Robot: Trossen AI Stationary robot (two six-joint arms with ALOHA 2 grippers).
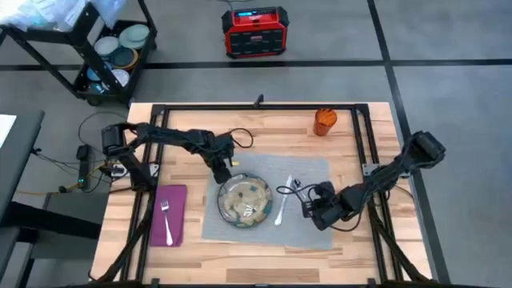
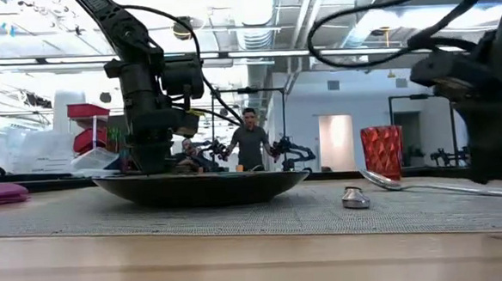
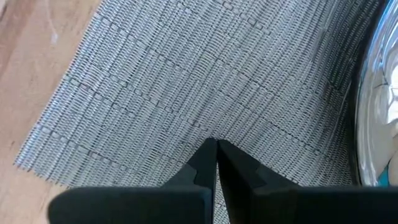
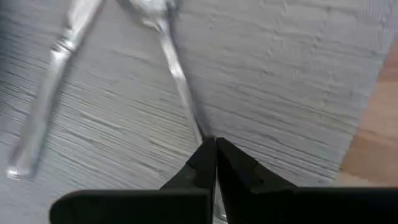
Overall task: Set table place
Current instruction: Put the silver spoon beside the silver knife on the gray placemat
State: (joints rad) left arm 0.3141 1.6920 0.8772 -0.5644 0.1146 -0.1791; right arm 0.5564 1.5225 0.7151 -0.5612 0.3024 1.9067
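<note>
The grey mat lies on the table and carries the plate. To the plate's right lie the knife and the spoon. My left gripper stands shut over the mat at the plate's far-left rim. My right gripper is shut at the spoon's handle. A fork rests on the magenta napkin left of the mat. The orange cup stands upright at the far right. My left gripper's shut fingertips point down at the mat beside the plate; I cannot tell whether they touch it. My right gripper has the spoon's handle running in between its shut fingertips, which lie along the handle. The bowl points away from the fingers and rests on the mat.
The knife lies close beside the spoon on the mat. Black frame rails run along the table's far and side edges. Off the table are a red box and a cart with dishes. A person stands in the room behind.
</note>
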